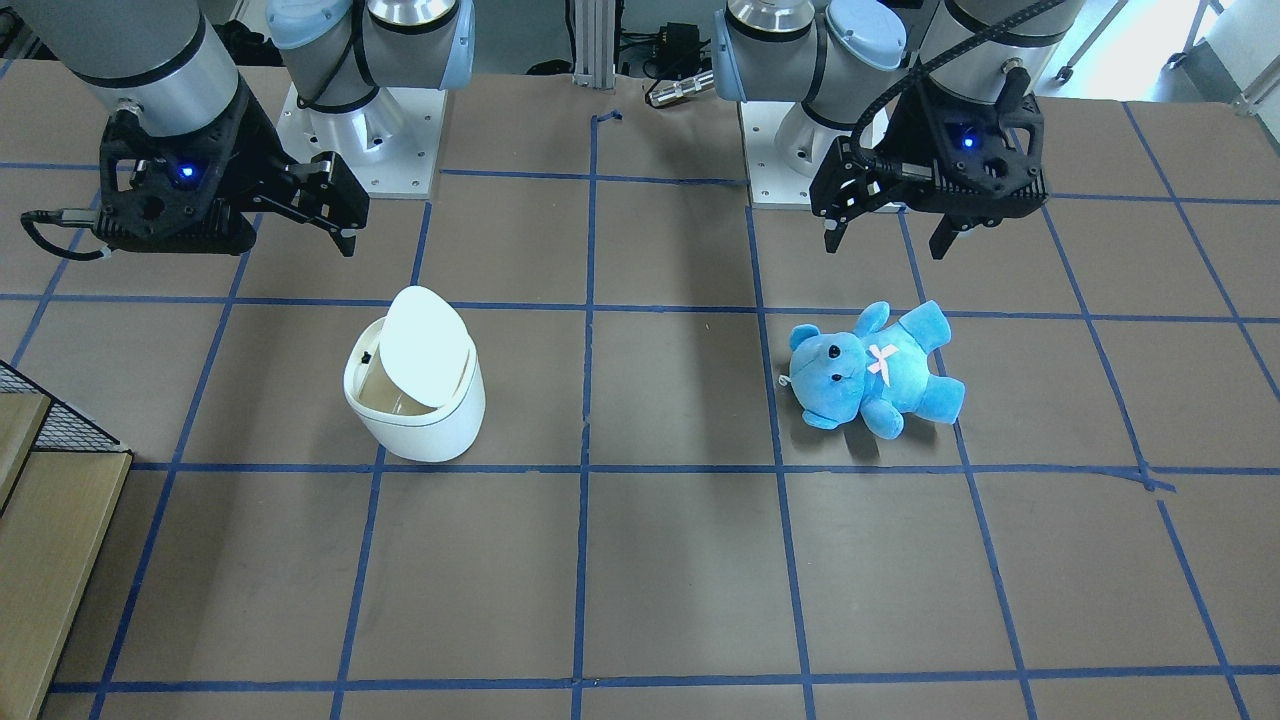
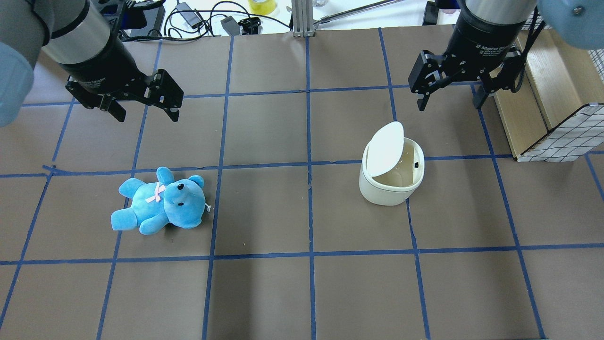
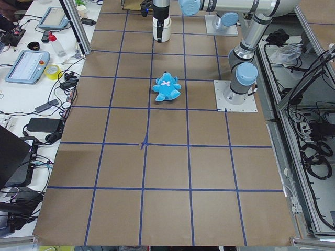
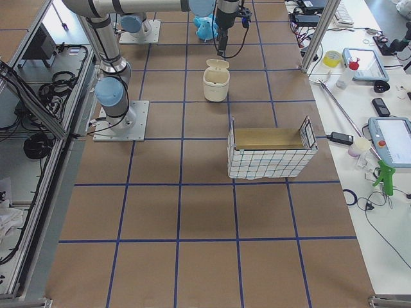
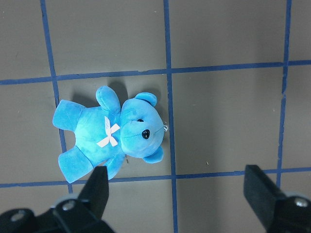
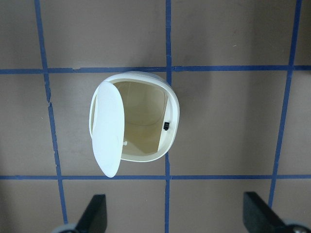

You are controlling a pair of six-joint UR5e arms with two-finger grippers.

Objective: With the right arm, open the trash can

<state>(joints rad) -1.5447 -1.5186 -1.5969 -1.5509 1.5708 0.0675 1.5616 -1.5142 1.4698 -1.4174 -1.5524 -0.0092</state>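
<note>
The white trash can (image 2: 384, 191) stands on the table with its flat lid (image 2: 384, 148) tipped up on edge, so the beige inside shows. It also shows in the front view (image 1: 415, 420) and in the right wrist view (image 6: 172, 116), with the lid (image 6: 108, 131) at its left side. My right gripper (image 2: 449, 101) is open and empty. It hangs above the table, beyond the can and apart from it. My left gripper (image 2: 147, 113) is open and empty, above and beyond a blue teddy bear (image 2: 160, 200).
A wooden box with a wire mesh basket (image 2: 542, 94) stands at the table's right edge, close to my right gripper. The two arm bases (image 1: 360, 130) sit at the robot's side of the table. Blue tape lines grid the brown table.
</note>
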